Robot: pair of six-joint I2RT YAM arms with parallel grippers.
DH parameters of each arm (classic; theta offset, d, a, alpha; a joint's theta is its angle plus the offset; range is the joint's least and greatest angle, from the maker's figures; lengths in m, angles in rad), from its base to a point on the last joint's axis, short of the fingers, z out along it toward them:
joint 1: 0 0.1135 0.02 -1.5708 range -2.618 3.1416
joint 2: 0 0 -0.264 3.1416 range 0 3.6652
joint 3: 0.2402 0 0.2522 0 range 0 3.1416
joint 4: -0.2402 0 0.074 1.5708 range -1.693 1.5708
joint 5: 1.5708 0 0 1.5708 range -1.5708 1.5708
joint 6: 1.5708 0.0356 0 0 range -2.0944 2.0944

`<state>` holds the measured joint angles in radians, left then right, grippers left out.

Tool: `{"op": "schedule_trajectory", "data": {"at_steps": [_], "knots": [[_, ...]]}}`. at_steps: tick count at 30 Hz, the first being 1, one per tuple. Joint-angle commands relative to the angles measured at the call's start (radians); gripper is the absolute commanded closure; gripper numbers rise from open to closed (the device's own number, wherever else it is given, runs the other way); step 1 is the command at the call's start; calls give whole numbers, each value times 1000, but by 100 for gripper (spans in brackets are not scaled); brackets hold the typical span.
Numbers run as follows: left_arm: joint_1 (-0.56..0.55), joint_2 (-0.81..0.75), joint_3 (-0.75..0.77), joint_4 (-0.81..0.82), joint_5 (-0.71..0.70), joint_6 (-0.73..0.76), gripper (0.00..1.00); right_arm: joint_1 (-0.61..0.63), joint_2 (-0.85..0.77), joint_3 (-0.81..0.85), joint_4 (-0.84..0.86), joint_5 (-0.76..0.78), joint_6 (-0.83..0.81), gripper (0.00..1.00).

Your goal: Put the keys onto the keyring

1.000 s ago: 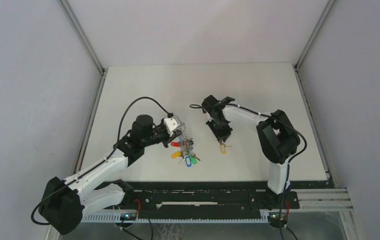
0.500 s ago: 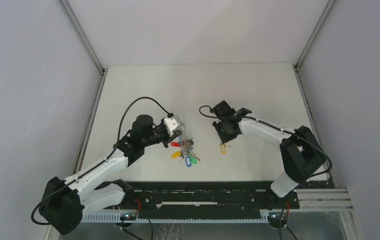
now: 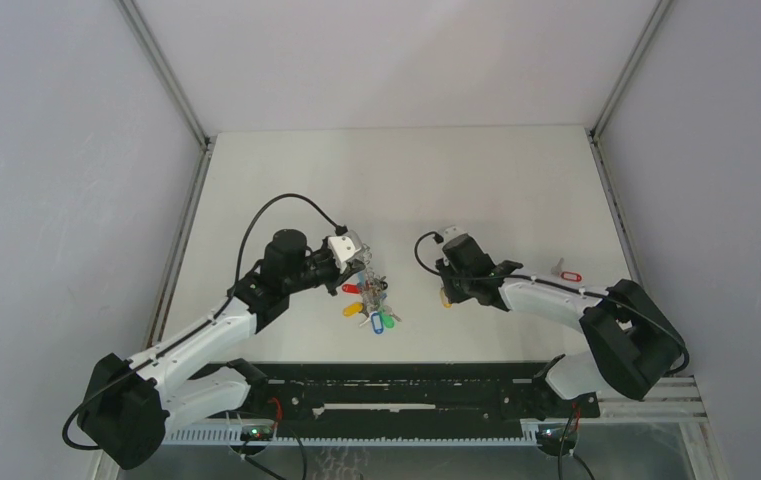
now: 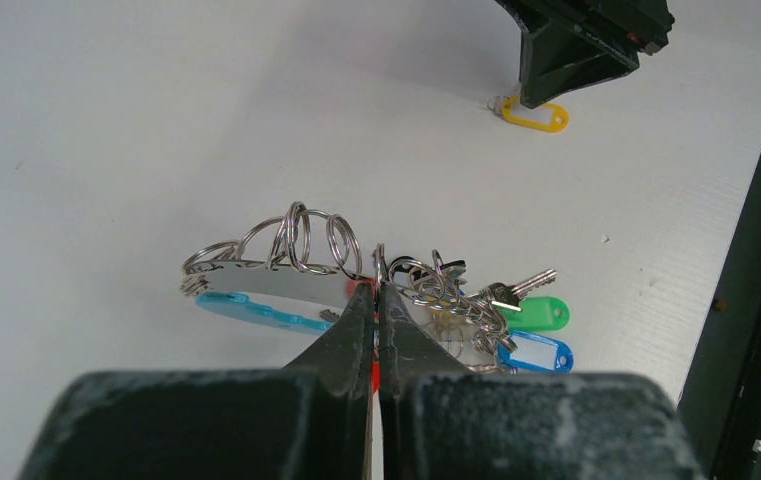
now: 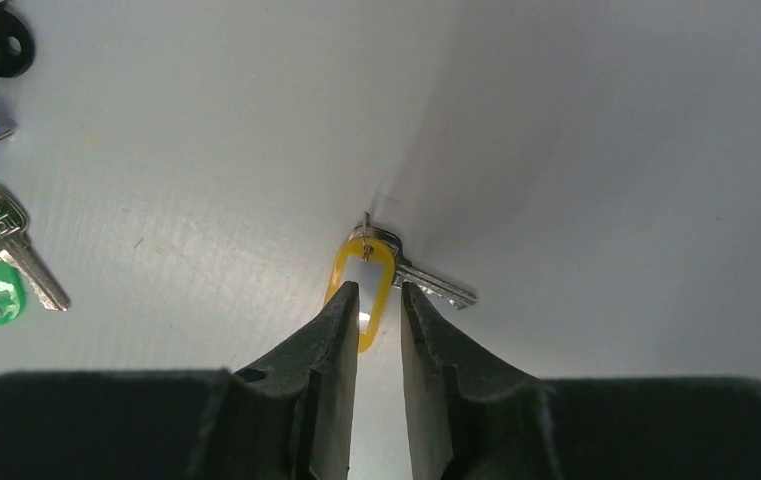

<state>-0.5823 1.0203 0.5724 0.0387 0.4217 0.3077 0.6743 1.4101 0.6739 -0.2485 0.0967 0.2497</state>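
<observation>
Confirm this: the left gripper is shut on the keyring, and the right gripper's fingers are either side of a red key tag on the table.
One slip: the tag between the fingers of the right gripper is yellow, not red; the right wrist view shows it. The left gripper is indeed shut on the keyring.

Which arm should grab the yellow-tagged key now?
Right. The right claw sits at the yellow key, fingers either side of its tag; the left claw is shut on the keyring.
</observation>
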Motion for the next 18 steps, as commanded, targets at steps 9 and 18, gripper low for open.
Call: {"op": "schedule_trajectory", "data": {"at_steps": [9, 18], "knots": [[-4, -15, 12, 73, 17, 14, 100, 27, 0, -26, 206, 49, 25, 80], [-4, -14, 13, 73, 20, 14, 100, 35, 19, -26, 180, 65, 27, 83]]}}
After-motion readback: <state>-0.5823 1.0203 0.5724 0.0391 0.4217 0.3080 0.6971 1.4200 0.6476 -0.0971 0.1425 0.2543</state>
